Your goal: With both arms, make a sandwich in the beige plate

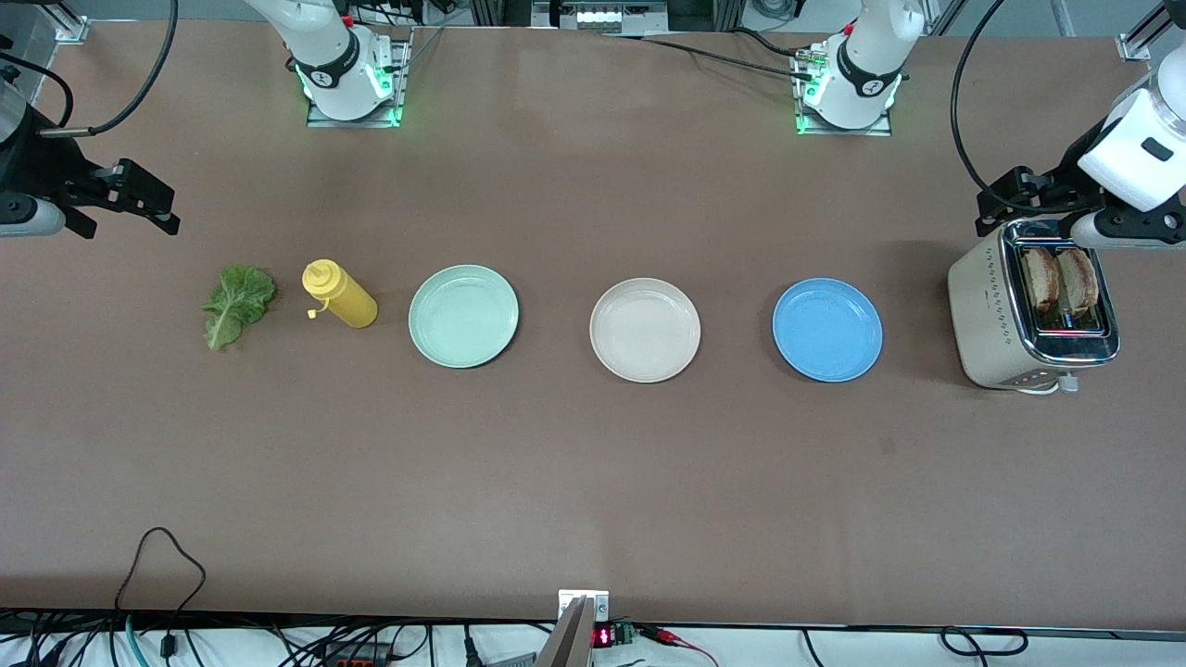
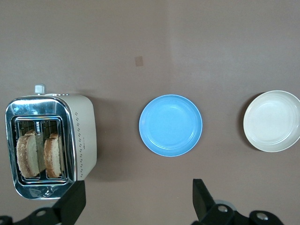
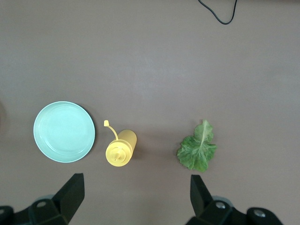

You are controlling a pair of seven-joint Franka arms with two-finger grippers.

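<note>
Two toast slices point(image 1: 1059, 279) stand upright in the toaster point(image 1: 991, 320); the lettuce leaf point(image 1: 235, 303) lies flat, its stem end nearest the front camera. The beige plate point(image 1: 645, 330) sits between the mint plate point(image 1: 463, 316) and the blue plate point(image 1: 827, 330). The left gripper point(image 2: 138, 201) hangs spread over the table near the toaster, and the right gripper point(image 3: 136, 197) hangs spread near the leaf.

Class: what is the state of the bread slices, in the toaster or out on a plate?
In. Both bread slices stand upright in the toaster slots.

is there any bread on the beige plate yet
No, the beige plate is bare, and both bread slices stand in the toaster.
</note>
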